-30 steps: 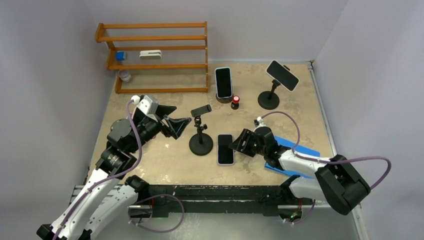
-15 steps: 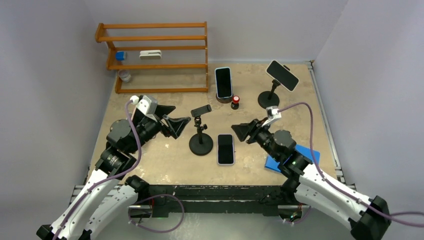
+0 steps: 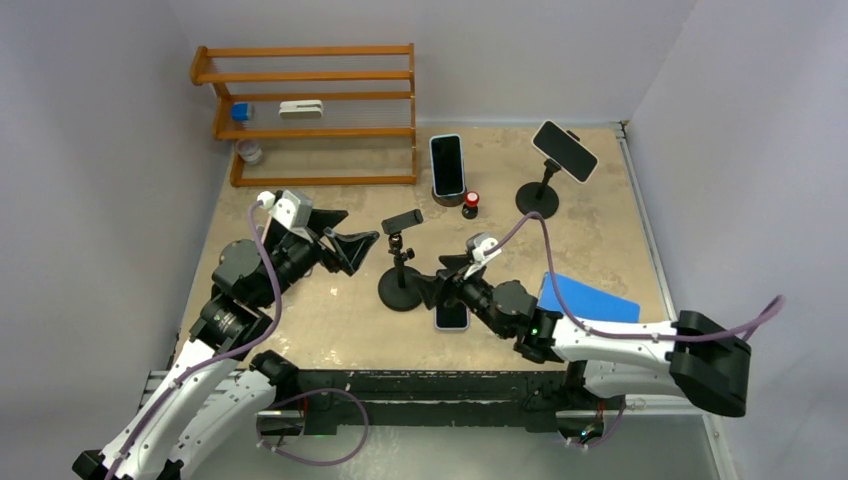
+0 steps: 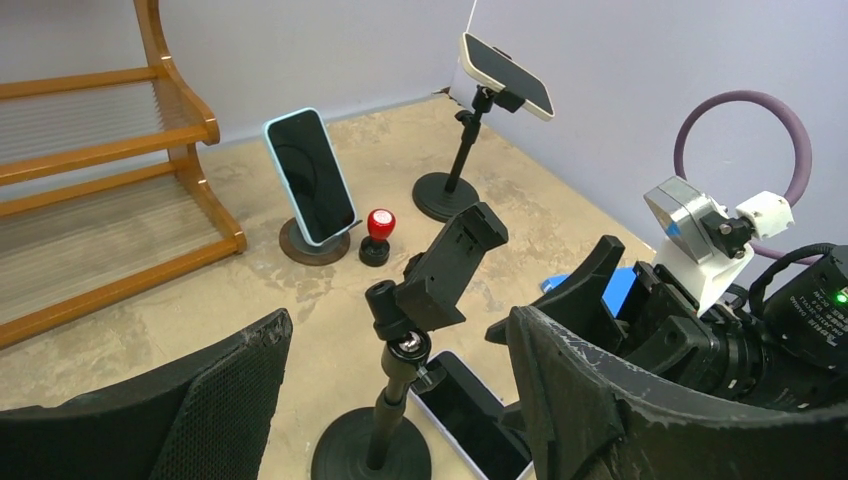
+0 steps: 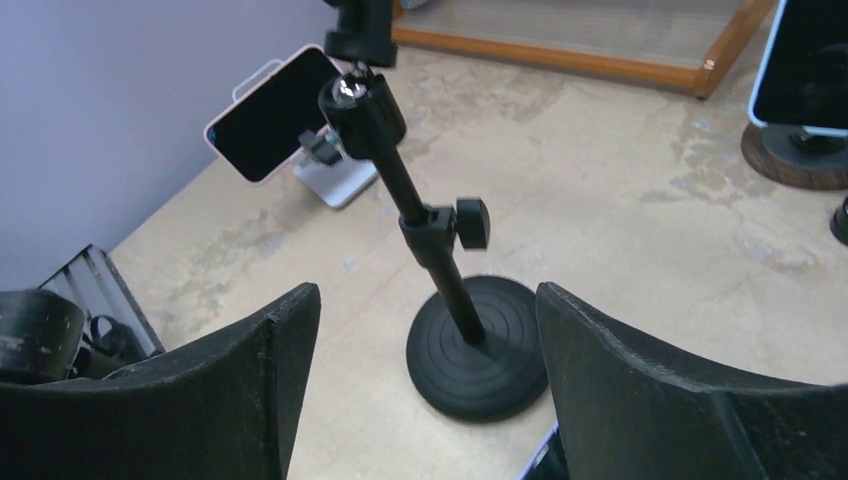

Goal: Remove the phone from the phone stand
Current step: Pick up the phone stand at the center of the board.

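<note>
We judge the main part of the job to be done: the phone stand (image 3: pixel 402 268) in the middle of the surface (image 3: pixel 600 230) carries nothing, its clamp (image 3: pixel 402 221) tilted and bare at the top of the pole, and the phone (image 3: pixel 452 318) lies flat, screen up, just right of the stand's round base, with one corner close against it. The right tool (image 3: pixel 440 280) hangs well above the far end of that phone, just right of the stand, its two fingers spread wide with nothing between them. From its own camera we see only the stand's pole and base ahead of the gap, neither touched. The left tool (image 3: pixel 350 235) waits left of the stand, near the clamp's height, also spread wide and holding nothing. What seems left is small: drawing both arms back from the stand, and perhaps nothing more. One doubt we keep: behind the stand, a second phone (image 3: pixel 447 165) leans on a round dock and a third phone (image 3: pixel 565 150) is gripped on a taller holder to the back right, so if either of those was meant, that work has not begun
</note>
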